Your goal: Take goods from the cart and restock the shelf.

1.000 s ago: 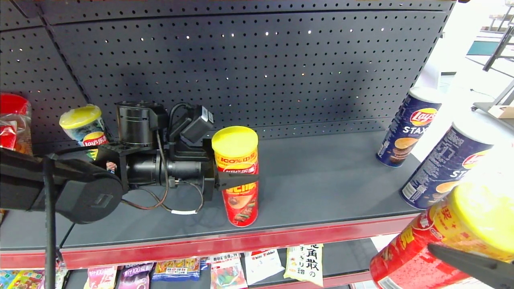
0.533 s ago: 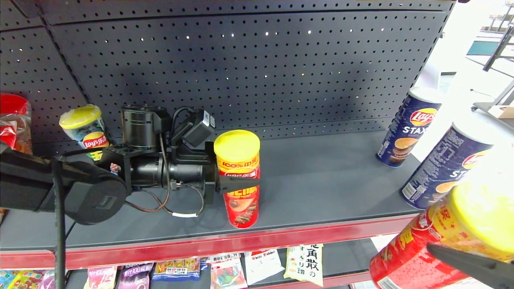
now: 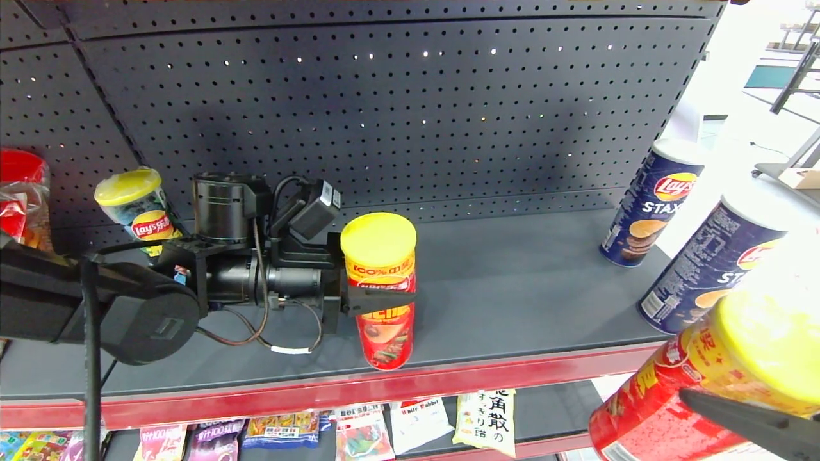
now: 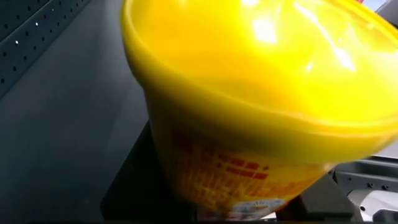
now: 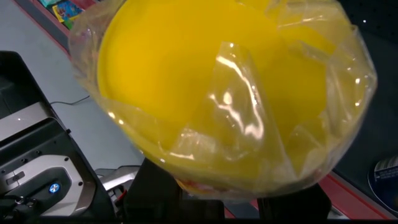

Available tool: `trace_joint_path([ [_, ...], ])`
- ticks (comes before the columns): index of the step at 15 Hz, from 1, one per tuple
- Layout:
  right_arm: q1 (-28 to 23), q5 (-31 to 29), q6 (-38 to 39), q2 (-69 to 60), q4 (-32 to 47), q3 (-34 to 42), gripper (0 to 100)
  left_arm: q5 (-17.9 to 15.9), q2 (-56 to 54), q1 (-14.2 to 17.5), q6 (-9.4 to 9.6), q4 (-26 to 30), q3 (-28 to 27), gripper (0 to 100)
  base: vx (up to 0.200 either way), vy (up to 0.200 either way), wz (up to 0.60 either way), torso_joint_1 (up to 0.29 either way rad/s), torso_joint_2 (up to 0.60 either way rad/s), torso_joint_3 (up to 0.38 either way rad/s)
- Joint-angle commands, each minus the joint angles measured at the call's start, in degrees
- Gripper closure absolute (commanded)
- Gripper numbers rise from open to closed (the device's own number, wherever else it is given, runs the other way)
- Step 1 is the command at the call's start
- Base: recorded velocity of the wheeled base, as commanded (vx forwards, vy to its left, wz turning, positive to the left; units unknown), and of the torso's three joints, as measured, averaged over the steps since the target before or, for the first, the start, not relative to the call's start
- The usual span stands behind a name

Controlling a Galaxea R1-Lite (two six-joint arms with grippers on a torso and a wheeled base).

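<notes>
It was a shop, a small grocery or convenience store by the look of it. I stood before a retail shelf (image 3: pixel 512 288) of dark grey metal, with a red strip (image 3: pixel 307 392) along its front edge and a perforated back panel (image 3: pixel 384 96) of the kind store gondolas have. Packaged snacks stood on it as stock: a blue crisp tube (image 3: pixel 650 205) and a second blue tube (image 3: pixel 711 269) toward the right end, a red crisp tube (image 3: pixel 384 320) with a yellow lid near the front, and a yellow-lidded tub (image 3: pixel 136 205) at the back left. A second red crisp tube (image 3: pixel 679 397) of the same product was in front of the right end. On the tier below, snack packets (image 3: pixel 282 430) lay in a row.
</notes>
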Motion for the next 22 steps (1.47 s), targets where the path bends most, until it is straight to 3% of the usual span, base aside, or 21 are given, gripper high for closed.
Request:
trace_joint_path([
  [1,0.02,0.04,-0.02,0.05,-0.06,0.04,100,0.13,0.05,0.01,-0.05,0.22,0.24,100,0.000,0.000,0.00,0.000,0.00,0.000],
  [3,0.02,0.04,0.07,0.05,0.03,0.04,100,0.40,0.14,0.01,0.03,0.04,1.47,100,0.000,0.000,0.00,0.000,0.00,0.000],
  [4,0.02,0.04,-0.02,0.05,-0.06,0.04,100,0.57,0.14,0.09,0.03,-0.05,1.82,0,0.000,0.000,0.00,0.000,0.00,0.000],
  [8,0.02,0.13,-0.02,1.72,-0.06,-1.45,100,0.75,-0.39,0.36,-0.41,-0.05,2.26,0,0.000,0.000,0.00,0.000,0.00,0.000],
  [12,0.37,0.39,-0.02,11.13,-0.41,-10.07,100,0.92,-4.87,2.73,-0.23,-0.05,8.33,0,0.000,0.000,0.00,0.000,0.00,0.000],
  [16,1.69,0.56,-0.02,22.90,-0.68,-18.07,100,1.80,-13.57,8.44,-0.32,-0.05,18.96,0,0.000,0.000,0.00,0.000,0.00,0.000],
  [19,1.69,0.65,0.07,32.48,-3.75,-24.74,100,1.89,-17.88,12.84,-0.14,-0.05,23.88,0,0.000,0.000,0.00,0.000,0.00,0.000],
  [20,1.95,0.65,0.33,36.00,-4.46,-27.82,100,3.21,-19.28,14.86,0.03,0.04,24.76,0,0.000,0.000,0.00,0.000,0.00,0.000],
  [21,1.95,0.65,0.33,36.00,-4.46,-27.82,100,3.21,-19.28,14.86,0.03,0.04,24.76,0,0.000,0.000,0.00,0.000,0.00,0.000],
  [22,3.53,0.74,0.51,44.35,-4.54,-35.91,100,9.36,-21.75,16.18,-0.41,0.04,26.34,0,0.000,0.000,0.00,0.000,0.00,0.000],
])
